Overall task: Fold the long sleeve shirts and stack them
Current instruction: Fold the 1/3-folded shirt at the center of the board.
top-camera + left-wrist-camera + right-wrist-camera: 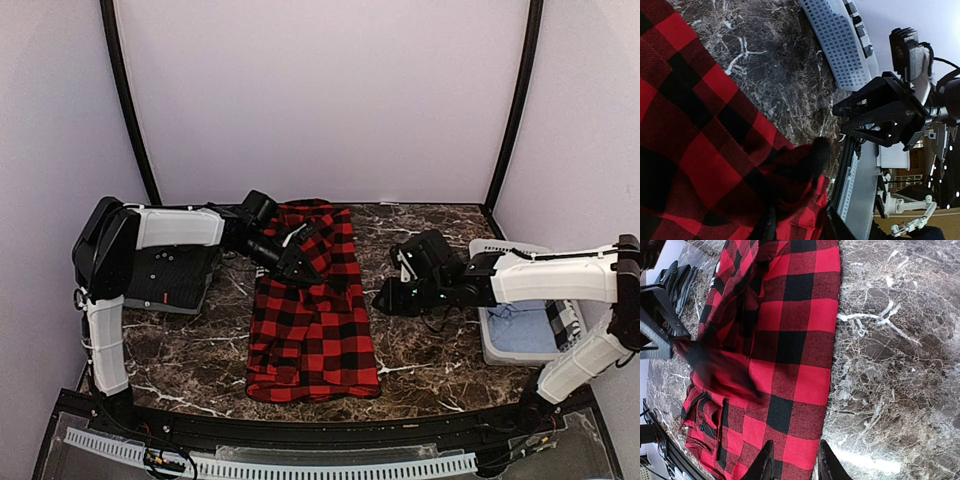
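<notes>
The red-and-black flannel shirt (315,340) lies lengthwise in the middle of the marble table. My left gripper (300,262) reaches over its upper part and is open, having just let go of a bunched fold of the flannel, which is dropping onto the rest. In the left wrist view the cloth (690,125) fills the space between the fingers of that gripper (800,225). My right gripper (385,298) is open and empty beside the shirt's right edge. In the right wrist view it (794,462) hovers over that edge of the flannel (790,340). The dark charcoal shirt (170,275) lies folded at the left, under the left arm.
A white basket (500,350) holding blue cloth and a checked cloth stands at the right, under the right arm, and also shows in the left wrist view (840,45). A black rail runs along the table's near edge (300,430). Walls close in the back and sides.
</notes>
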Robot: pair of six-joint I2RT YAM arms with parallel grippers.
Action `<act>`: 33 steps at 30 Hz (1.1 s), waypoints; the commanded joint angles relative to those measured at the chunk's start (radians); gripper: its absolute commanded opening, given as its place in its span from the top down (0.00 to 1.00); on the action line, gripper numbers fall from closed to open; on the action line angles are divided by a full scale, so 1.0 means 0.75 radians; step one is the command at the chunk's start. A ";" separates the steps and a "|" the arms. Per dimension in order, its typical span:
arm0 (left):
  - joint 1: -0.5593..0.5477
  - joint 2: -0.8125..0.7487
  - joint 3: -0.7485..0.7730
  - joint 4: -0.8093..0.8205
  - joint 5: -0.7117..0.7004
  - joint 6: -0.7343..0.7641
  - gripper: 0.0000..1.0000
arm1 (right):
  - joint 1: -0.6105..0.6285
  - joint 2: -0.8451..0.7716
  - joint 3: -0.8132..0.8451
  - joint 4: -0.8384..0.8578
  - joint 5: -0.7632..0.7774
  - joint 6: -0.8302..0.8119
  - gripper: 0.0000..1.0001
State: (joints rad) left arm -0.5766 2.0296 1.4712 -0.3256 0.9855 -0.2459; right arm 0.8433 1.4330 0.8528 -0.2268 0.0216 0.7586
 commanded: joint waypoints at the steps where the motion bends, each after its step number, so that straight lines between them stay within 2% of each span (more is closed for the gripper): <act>1: -0.004 -0.034 0.041 -0.112 -0.063 0.060 0.62 | -0.010 0.019 -0.016 0.089 -0.023 -0.024 0.70; 3: -0.003 -0.074 0.025 -0.085 -0.145 0.026 0.47 | -0.010 0.027 -0.015 0.104 -0.053 -0.045 0.66; 7: 0.030 -0.173 -0.054 0.032 -0.335 -0.131 0.46 | -0.008 0.077 0.011 0.128 -0.083 -0.116 0.63; 9: 0.092 -0.225 -0.121 0.099 -0.455 -0.282 0.46 | -0.004 0.114 0.045 0.143 -0.103 -0.162 0.62; 13: 0.190 -0.304 -0.260 0.214 -0.563 -0.426 0.49 | 0.001 0.210 0.114 0.139 -0.083 -0.244 0.62; 18: 0.245 -0.324 -0.321 0.209 -0.607 -0.465 0.51 | 0.035 0.292 0.186 0.102 -0.038 -0.320 0.62; 25: 0.268 -0.322 -0.337 0.232 -0.609 -0.477 0.52 | 0.186 0.472 0.355 -0.058 0.197 -0.453 0.66; 33: 0.284 -0.321 -0.344 0.238 -0.592 -0.477 0.53 | 0.216 0.635 0.476 -0.151 0.294 -0.492 0.68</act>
State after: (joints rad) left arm -0.3721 1.8263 1.2289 -0.1631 0.5377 -0.5991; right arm 0.9997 1.8774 1.1706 -0.2867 0.1665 0.4187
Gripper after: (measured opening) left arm 0.469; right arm 0.325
